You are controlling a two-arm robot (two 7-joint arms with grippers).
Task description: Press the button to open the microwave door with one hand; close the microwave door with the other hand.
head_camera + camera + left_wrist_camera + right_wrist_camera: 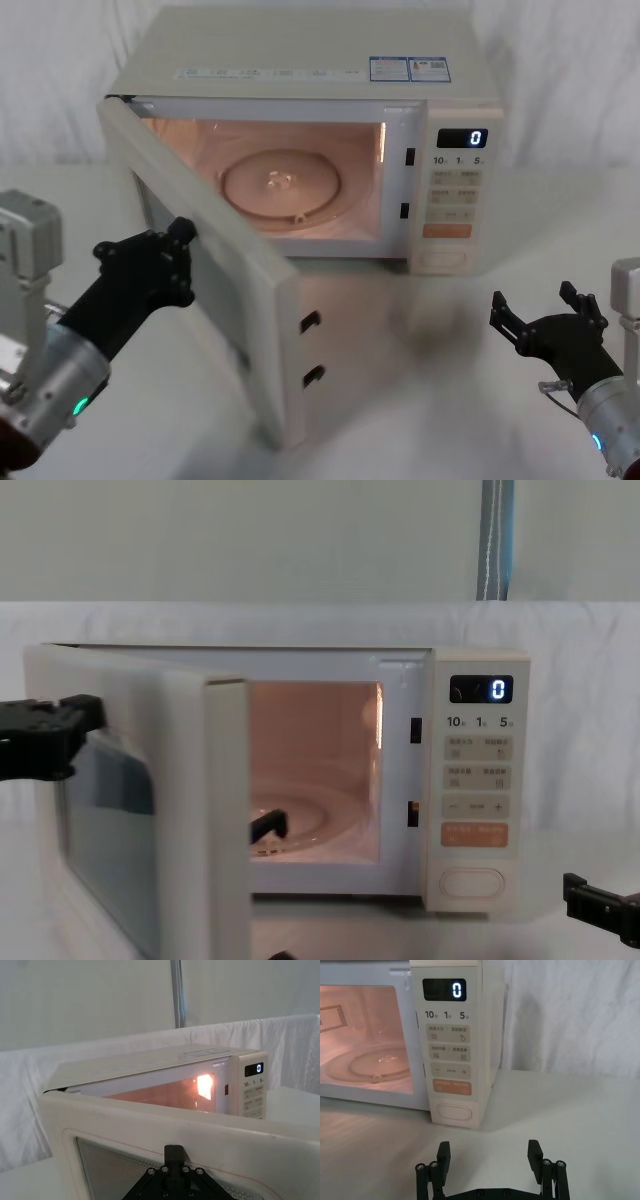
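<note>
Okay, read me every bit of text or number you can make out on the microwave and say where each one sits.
"0": lit digit on the dark display, top of the control panel.
"10", "1", "5": printed row just under the display.
"−", "+": on one beige key.
Key captions, the orange key's print and the top stickers: too small to read.
</note>
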